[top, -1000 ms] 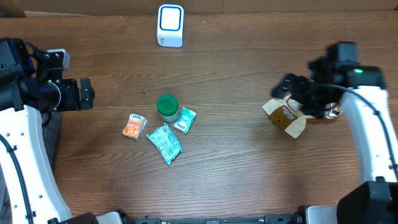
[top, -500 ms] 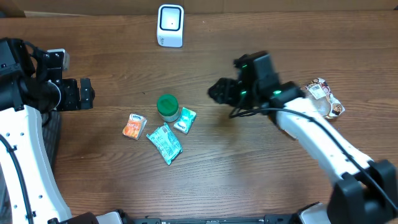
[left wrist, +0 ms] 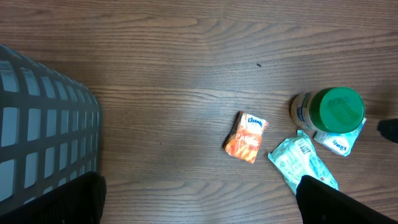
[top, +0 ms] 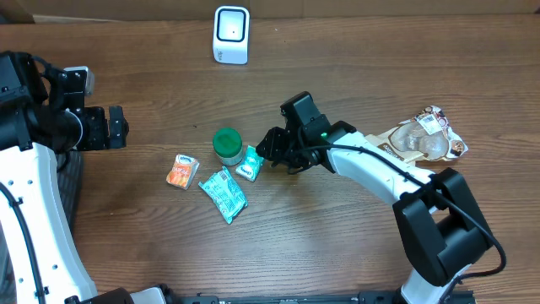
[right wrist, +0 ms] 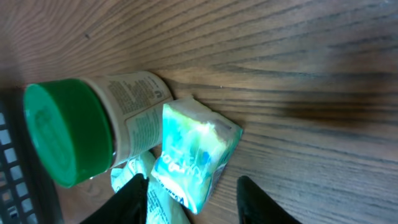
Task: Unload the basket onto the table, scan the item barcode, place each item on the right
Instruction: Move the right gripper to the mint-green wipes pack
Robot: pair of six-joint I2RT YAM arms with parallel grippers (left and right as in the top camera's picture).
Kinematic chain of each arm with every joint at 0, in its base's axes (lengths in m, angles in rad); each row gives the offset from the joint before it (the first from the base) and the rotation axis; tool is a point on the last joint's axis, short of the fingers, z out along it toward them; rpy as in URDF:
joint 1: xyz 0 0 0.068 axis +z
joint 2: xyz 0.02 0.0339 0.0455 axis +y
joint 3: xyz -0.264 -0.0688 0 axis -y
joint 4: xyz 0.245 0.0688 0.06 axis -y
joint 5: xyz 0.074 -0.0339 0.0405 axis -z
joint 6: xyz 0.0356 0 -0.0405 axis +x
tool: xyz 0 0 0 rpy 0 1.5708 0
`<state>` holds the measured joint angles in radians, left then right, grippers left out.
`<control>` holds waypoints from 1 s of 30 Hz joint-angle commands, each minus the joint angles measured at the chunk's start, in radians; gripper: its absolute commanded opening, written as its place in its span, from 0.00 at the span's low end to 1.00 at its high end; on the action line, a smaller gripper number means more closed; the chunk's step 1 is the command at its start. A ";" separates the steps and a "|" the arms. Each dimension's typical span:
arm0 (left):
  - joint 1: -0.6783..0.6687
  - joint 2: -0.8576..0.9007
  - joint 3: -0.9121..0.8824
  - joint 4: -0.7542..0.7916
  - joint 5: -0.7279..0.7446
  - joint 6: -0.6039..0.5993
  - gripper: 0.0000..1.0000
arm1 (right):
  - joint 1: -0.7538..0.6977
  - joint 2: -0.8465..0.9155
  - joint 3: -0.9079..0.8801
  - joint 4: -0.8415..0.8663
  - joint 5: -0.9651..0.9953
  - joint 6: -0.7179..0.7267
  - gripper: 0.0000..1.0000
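Note:
A small teal tissue packet (top: 251, 163) (right wrist: 193, 155) lies on the table, leaning against a green-lidded jar (top: 227, 144) (right wrist: 68, 130). My right gripper (top: 270, 150) (right wrist: 193, 183) is low over that packet with a finger on each side; it is partly closed and still closing, and a gap shows at the right finger. A bigger teal packet (top: 224, 194) (left wrist: 305, 163) and an orange tissue packet (top: 181, 171) (left wrist: 247, 137) lie close by. The white scanner (top: 231, 35) stands at the back edge. My left gripper (top: 116, 127) (left wrist: 199, 190) hovers wide open at the left, holding nothing.
Two snack bags (top: 422, 139) lie at the right side of the table, behind my right arm. A grey mesh basket (left wrist: 37, 124) sits at the far left, below my left arm.
My right arm has swung from the snack bags at the right across to the small teal packet, and its jaws have narrowed around it. The left arm has not moved.

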<state>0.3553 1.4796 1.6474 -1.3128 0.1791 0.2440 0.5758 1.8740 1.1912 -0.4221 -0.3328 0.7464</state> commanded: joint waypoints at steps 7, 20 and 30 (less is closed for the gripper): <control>0.004 0.006 0.010 0.001 -0.003 0.025 0.99 | 0.028 0.106 -0.003 0.063 0.023 0.039 0.30; 0.004 0.006 0.010 0.001 -0.003 0.025 1.00 | 0.026 0.110 -0.001 0.054 0.018 0.039 0.04; 0.004 0.006 0.010 0.002 -0.003 0.025 1.00 | -0.029 -0.045 0.018 -0.241 0.176 0.008 0.04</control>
<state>0.3553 1.4796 1.6474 -1.3128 0.1791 0.2440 0.5694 1.9137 1.1976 -0.6174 -0.2527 0.7799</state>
